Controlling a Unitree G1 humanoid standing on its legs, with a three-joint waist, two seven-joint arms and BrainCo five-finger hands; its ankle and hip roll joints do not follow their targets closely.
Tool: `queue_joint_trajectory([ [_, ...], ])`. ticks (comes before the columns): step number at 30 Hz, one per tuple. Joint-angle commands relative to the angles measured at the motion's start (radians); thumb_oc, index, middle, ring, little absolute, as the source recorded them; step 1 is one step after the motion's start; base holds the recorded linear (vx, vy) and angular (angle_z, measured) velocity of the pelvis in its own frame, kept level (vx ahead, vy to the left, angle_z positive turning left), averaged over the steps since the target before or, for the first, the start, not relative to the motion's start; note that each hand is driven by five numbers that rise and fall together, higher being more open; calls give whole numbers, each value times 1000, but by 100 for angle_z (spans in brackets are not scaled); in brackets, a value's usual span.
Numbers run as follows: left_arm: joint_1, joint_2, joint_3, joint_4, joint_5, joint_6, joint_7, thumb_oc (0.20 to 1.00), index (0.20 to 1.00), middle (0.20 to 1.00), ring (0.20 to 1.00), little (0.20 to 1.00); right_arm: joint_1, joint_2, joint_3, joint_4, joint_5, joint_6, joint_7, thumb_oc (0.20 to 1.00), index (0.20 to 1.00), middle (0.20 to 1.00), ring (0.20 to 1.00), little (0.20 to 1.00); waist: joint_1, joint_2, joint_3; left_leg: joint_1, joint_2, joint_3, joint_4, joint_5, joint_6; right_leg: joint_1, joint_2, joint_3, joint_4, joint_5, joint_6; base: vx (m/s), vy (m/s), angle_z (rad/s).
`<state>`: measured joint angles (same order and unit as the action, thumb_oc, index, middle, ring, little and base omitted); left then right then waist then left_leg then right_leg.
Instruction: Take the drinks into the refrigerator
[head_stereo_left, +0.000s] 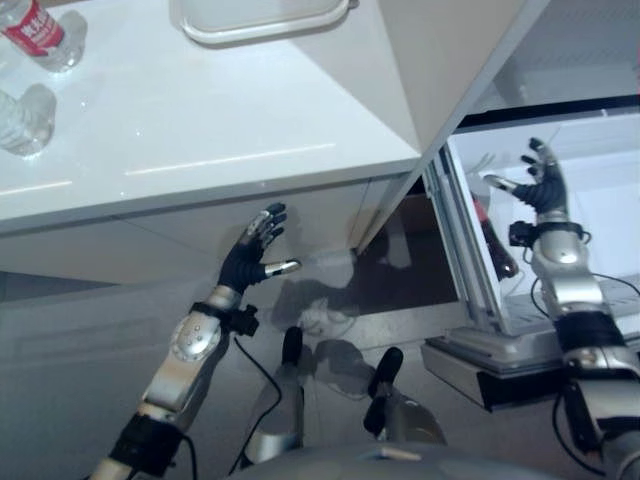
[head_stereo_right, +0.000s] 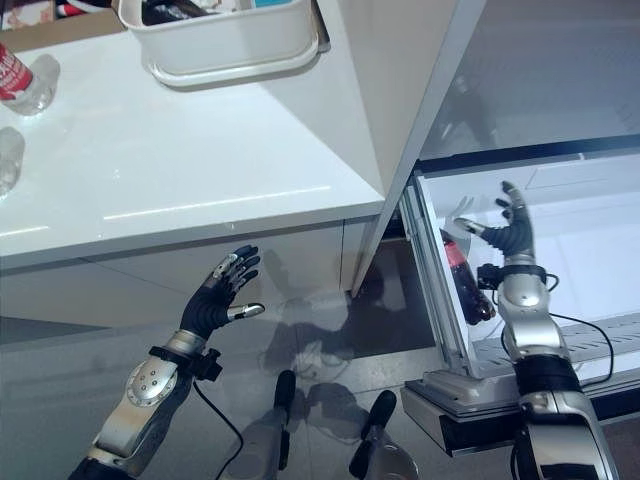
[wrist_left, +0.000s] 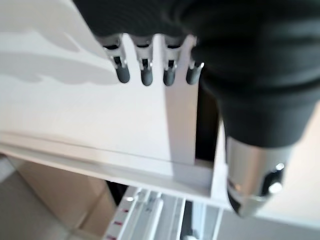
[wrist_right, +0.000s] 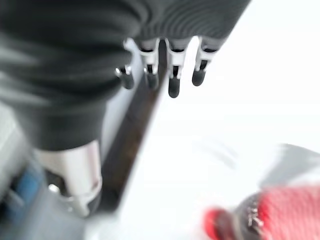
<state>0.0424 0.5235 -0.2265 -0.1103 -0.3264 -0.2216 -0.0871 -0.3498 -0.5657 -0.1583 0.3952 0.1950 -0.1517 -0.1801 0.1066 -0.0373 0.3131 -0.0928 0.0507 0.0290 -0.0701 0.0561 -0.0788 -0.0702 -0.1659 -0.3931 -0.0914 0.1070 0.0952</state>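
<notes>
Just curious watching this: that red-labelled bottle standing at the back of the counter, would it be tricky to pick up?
Probably a bit. The red-labelled bottle stands upright on the glossy white counter, so a nudge may tip it. Its clear plastic looks thin, so it likely dents if squeezed.

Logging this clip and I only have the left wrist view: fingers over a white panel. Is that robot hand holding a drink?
Observer: No. The left robot hand is open and empty, below the white counter's edge.
Operator: Where are the drinks, then?
Observer: Two clear bottles stand at the counter's far left; one has a red label.
Operator: And the right robot hand?
Observer: The right robot hand is raised, open, inside the open refrigerator, holding nothing.
Operator: Anything in the refrigerator already?
Observer: A dark bottle with a red cap sits in its door shelf.
</notes>
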Motion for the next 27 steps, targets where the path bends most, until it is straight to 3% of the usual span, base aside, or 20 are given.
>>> queue_joint_trajectory([
  [1,-18,6,51,15,50,-40,-39,1000,1000,1000,1000,1000,193,18,-69,-19,64,-68,-5,1000,1000,1000,1000,1000,-90,-23,-69,-45,-47,22,-17,-29,36,20,-46,27,31,-52,65,37,-20,-15],
  [12,-23,4,52,27,19,-25,-101,1000,1000,1000,1000,1000,279,-47,-302,-27,135,-101,-44,1000,1000,1000,1000,1000,-152,-18,-125,10,-25,65,-17,-55,30,45,-20,78,13,-64,64,28,-19,-16],
  [19,-11,34,35,-12,-4,-30,-155,1000,1000,1000,1000,1000,331,-82,-397,133,170,-104,-65,1000,1000,1000,1000,1000,-177,-15,-146,35,-14,87,-17,-67,29,53,-6,104,9,-68,65,20,-14,-19],
  [25,-12,29,35,-42,-8,-32,-165,1000,1000,1000,1000,1000,429,-70,-426,318,99,-57,-80,1000,1000,1000,1000,1000,-198,-9,-152,45,-10,99,-17,-72,29,55,0,117,7,-69,64,12,-7,-15],
  [26,-9,30,33,-48,-10,-32,-167,1000,1000,1000,1000,1000,446,-67,-419,364,101,-50,-68,937,937,937,937,937,-199,-8,-153,46,-10,101,-17,-72,29,55,0,118,7,-68,65,0,0,0],
  [27,-9,32,38,-54,-10,-32,-170,1000,1000,1000,1000,1000,466,-62,-414,400,90,-30,-54,824,824,824,824,824,-202,-8,-153,46,-10,101,-17,-72,29,55,1,119,7,-68,64,0,0,0],
])
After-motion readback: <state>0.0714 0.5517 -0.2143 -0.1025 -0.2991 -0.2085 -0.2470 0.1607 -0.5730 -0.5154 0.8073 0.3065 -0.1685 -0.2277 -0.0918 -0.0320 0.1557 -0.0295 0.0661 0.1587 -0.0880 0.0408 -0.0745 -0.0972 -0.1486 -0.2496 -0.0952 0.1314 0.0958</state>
